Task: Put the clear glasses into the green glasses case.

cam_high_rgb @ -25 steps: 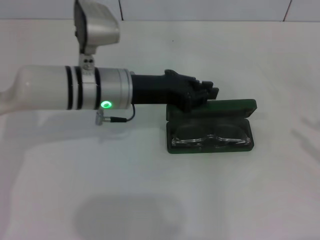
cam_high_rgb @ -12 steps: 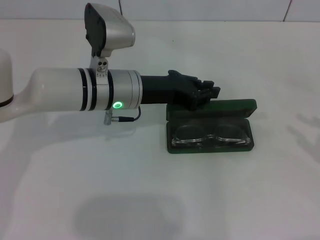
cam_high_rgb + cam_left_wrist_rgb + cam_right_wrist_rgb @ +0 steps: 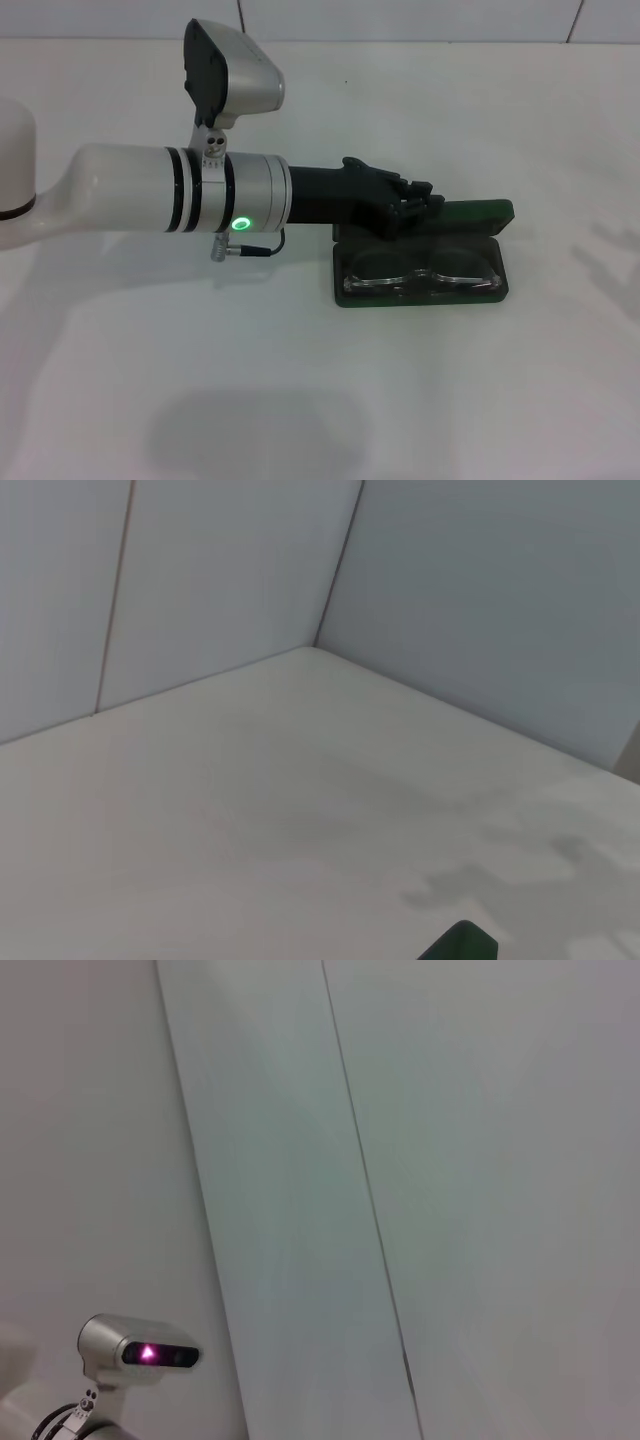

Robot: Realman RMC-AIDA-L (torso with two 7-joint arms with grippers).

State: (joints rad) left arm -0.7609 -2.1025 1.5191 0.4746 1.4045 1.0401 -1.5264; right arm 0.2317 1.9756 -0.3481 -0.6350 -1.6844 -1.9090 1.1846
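Note:
The green glasses case (image 3: 418,298) lies open at the table's centre right, its lid (image 3: 478,213) raised behind the base. The clear glasses (image 3: 420,271) lie inside the base on the dark lining, lens towards the front. My left arm reaches in from the left, and its black left gripper (image 3: 424,195) is partly open with nothing in it, its tips at the middle of the lid's upper edge. Whether they touch the lid I cannot tell. A corner of the green glasses case (image 3: 461,946) shows in the left wrist view. My right gripper is out of view.
The white table (image 3: 300,380) spreads around the case, with a tiled wall (image 3: 400,18) along its back edge. The right wrist view shows only wall panels and the left arm's wrist camera (image 3: 139,1351) far off.
My left arm has slid to the right and its gripper has dropped slightly, from above the lid's middle down to the lid's upper edge. The case and glasses have not moved.

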